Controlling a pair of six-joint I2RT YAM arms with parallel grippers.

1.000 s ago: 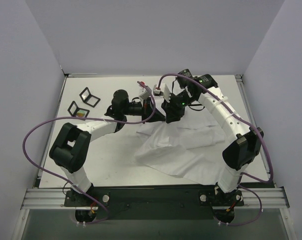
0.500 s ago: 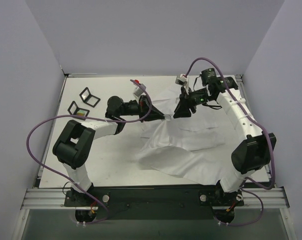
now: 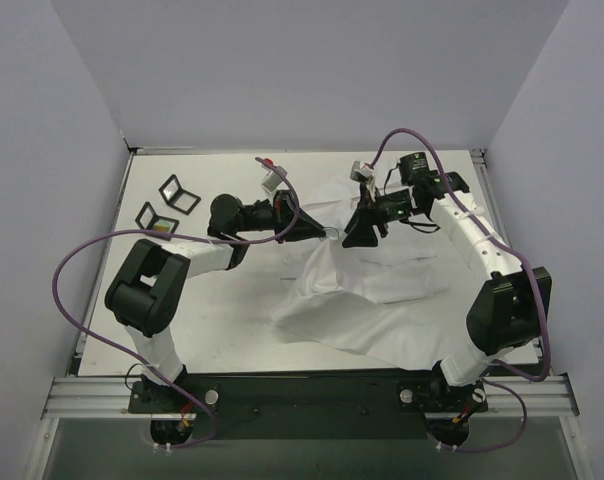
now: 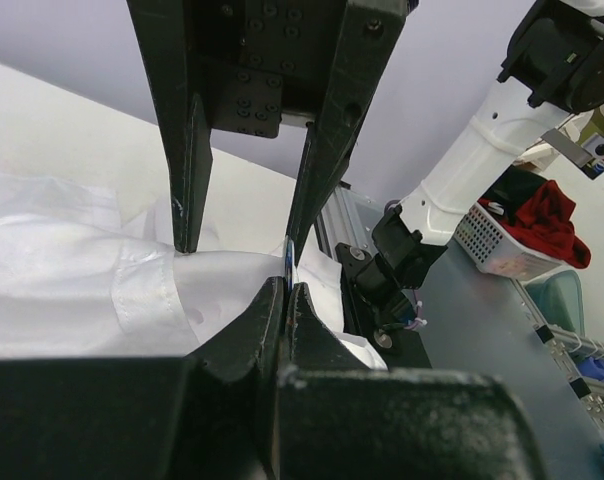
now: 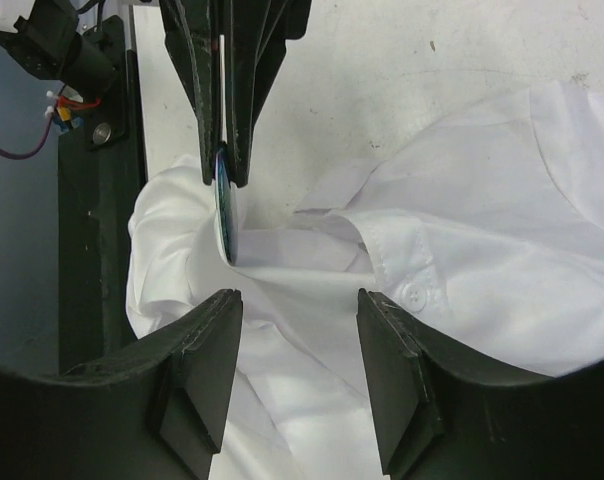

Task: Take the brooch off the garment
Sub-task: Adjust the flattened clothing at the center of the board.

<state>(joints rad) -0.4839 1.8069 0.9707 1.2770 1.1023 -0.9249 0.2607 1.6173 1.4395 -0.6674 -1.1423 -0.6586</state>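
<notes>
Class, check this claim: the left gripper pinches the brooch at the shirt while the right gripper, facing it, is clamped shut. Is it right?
Not quite: the right gripper is open, jaws apart over the shirt, as the right wrist view shows. The left gripper does pinch the brooch.

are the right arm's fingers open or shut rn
Open: in the right wrist view the right fingers stand apart, with only the garment showing white in the gap.
</notes>
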